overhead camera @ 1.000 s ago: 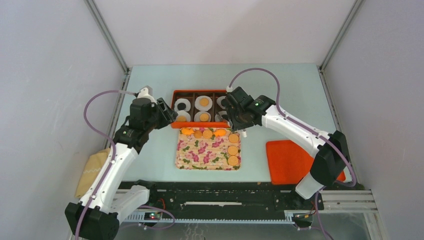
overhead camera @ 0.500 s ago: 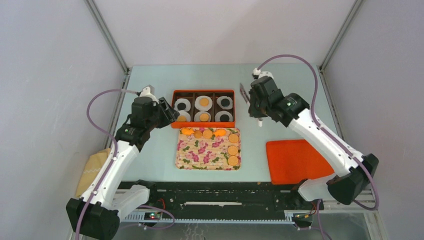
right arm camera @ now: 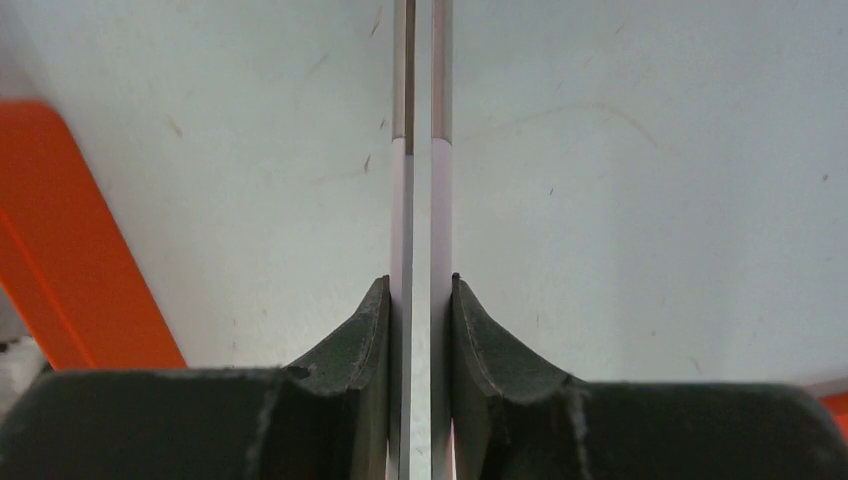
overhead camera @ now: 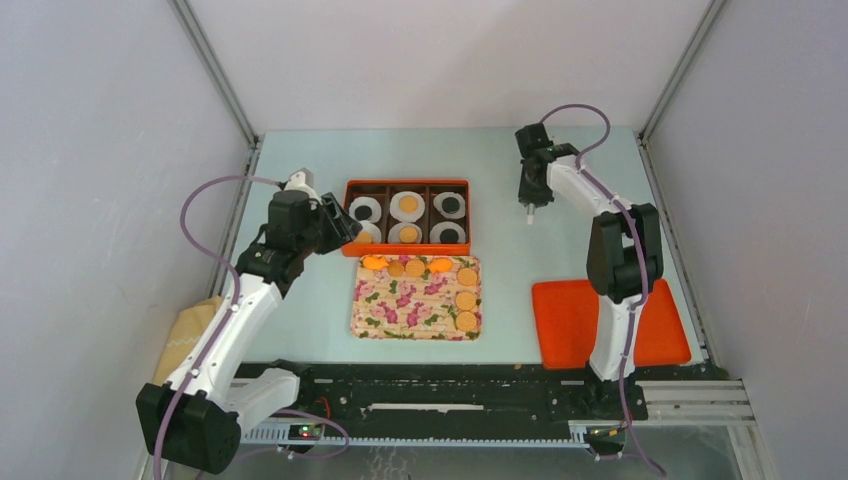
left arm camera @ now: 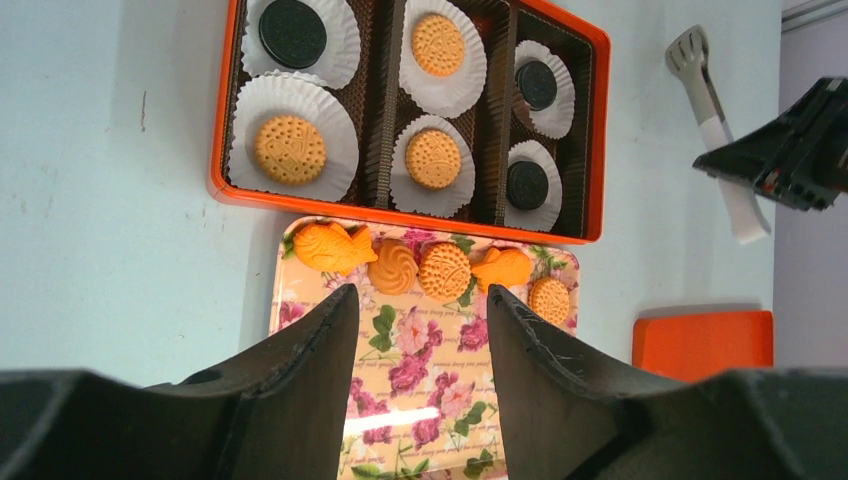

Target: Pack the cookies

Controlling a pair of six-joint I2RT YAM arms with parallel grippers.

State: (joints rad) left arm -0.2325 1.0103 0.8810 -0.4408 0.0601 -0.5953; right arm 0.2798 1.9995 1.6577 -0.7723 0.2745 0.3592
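An orange box (overhead camera: 405,183) with three dark divided columns sits on the pale green table (overhead camera: 300,300) and holds six white paper cups (left arm camera: 335,125). Just beside its near edge lies a floral tray (overhead camera: 410,305). A flat orange lid (overhead camera: 575,320) lies to the right. Grey-headed, white-handled tongs (left arm camera: 703,95), their arms pressed together, are right of the box. A tan cloth (overhead camera: 185,335) sits at the left edge.

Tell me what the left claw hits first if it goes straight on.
Likely the floral tray, near its row of cookies; the open left claw has nothing in between, though depth is unclear.
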